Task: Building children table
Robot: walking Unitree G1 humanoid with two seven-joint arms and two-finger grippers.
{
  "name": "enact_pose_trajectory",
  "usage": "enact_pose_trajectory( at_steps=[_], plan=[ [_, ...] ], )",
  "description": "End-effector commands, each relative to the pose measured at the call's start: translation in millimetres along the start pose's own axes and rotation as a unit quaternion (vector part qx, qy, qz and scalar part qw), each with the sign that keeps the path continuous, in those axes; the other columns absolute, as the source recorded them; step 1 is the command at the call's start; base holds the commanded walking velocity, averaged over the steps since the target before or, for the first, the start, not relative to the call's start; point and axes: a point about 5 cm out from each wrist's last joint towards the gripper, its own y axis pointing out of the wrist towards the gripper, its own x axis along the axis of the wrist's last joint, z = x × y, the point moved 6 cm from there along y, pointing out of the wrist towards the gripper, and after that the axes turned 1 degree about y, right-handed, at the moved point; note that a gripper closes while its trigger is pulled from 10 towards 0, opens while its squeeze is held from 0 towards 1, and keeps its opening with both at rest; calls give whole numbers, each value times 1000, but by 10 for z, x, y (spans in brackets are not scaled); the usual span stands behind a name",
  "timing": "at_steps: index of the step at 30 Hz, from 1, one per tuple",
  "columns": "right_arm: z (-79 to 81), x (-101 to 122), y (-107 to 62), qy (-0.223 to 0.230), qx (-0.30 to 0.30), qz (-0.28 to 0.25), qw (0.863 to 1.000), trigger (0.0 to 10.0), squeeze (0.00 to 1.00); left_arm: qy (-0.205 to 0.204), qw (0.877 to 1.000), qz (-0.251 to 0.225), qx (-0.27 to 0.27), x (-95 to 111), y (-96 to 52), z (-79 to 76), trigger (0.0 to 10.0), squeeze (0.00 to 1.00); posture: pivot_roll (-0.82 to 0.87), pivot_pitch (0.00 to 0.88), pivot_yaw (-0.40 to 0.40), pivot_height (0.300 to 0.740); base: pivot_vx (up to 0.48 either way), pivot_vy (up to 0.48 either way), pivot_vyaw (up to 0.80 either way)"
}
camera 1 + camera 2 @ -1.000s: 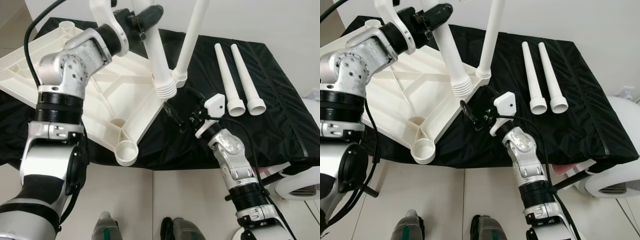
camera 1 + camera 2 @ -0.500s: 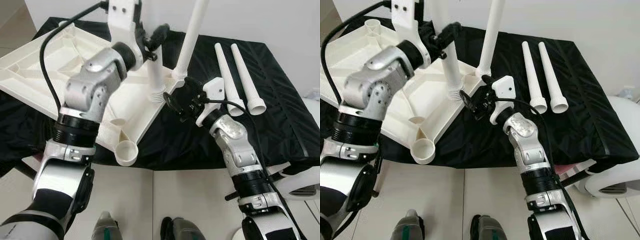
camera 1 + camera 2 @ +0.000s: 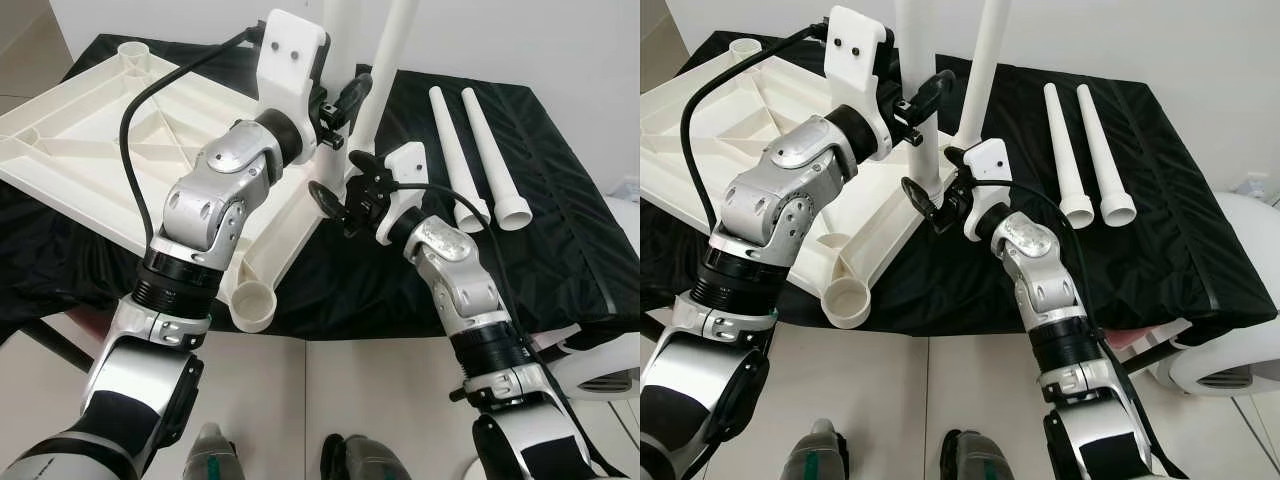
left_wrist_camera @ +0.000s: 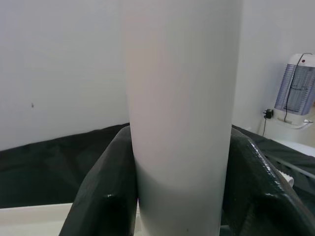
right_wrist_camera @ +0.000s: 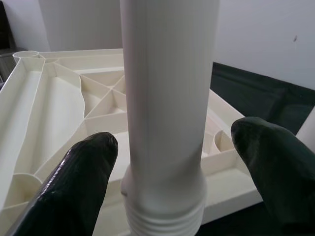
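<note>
The white table top (image 3: 110, 140) lies upside down on a black cloth. One white leg (image 3: 388, 60) stands upright at its far right corner. My left gripper (image 3: 342, 100) is shut on a second white leg (image 3: 918, 60), holding it nearly upright just beside the standing one. In the left wrist view the fingers (image 4: 106, 187) clasp this leg (image 4: 179, 98) on both sides. My right gripper (image 3: 345, 185) is open around the leg's lower part. In the right wrist view its fingertips (image 5: 74, 182) stand apart from the threaded end (image 5: 165, 211). Whether that end sits in a socket is hidden.
Two loose white legs (image 3: 452, 150) (image 3: 492, 150) lie side by side on the cloth at the right. An empty round socket (image 3: 253, 302) sits at the table top's near corner. A white appliance (image 3: 600, 370) stands at the lower right. My feet show on the tiled floor below.
My left gripper has carried the leg to the right and stood it more upright beside the standing leg. The right gripper has risen and moved left to straddle its lower end.
</note>
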Motion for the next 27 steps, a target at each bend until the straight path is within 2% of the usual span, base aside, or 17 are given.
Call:
enact_pose_trajectory(
  at_steps=[1, 11, 21, 22, 23, 24, 25, 26, 27],
  plan=[
    [-17, -46, 8, 5, 2, 12, 1000, 10000, 0, 9, 1000, -18, -6, 83, 5, -80, 10000, 0, 53, 33, -102, 740, 0, 0, 0],
    [-121, 33, 128, 5, -12, 8, 1000, 10000, 0, 14, 1000, -22, -18, 83, 2, -191, 10000, 0, 57, 18, -106, 740, 0, 0, 0],
    [-120, 87, 216, 9, -14, -1, 1000, 10000, 0, 14, 999, -23, -21, 80, 5, -220, 10000, 0, 56, 14, -104, 740, 0, 0, 0],
    [-114, 84, 225, 11, -13, -2, 1000, 4941, 0, 14, 999, -23, -21, 82, 6, -225, 10000, 0, 57, 14, -105, 740, 0, 0, 0],
    [-114, 84, 225, 11, -13, -2, 1000, 4941, 0, 14, 999, -23, -21, 82, 6, -225, 10000, 0, 57, 14, -105, 740, 0, 0, 0],
    [-107, 79, 234, 11, -13, -2, 1000, 3922, 0, 14, 999, -23, -22, 85, 7, -230, 10000, 0, 57, 15, -106, 740, 0, 0, 0],
    [-107, 79, 234, 11, -13, -2, 1000, 3922, 0, 14, 999, -23, -22, 85, 7, -230, 10000, 0, 57, 15, -106, 740, 0, 0, 0],
    [-96, 76, 249, 12, -15, -3, 1000, 5608, 0, 13, 999, -23, -24, 81, 8, -245, 10000, 0, 58, 16, -107, 740, 0, 0, 0],
    [-96, 76, 249, 12, -15, -3, 1000, 5608, 0, 13, 999, -23, -24, 81, 8, -245, 10000, 0, 58, 16, -107, 740, 0, 0, 0]
  ],
)
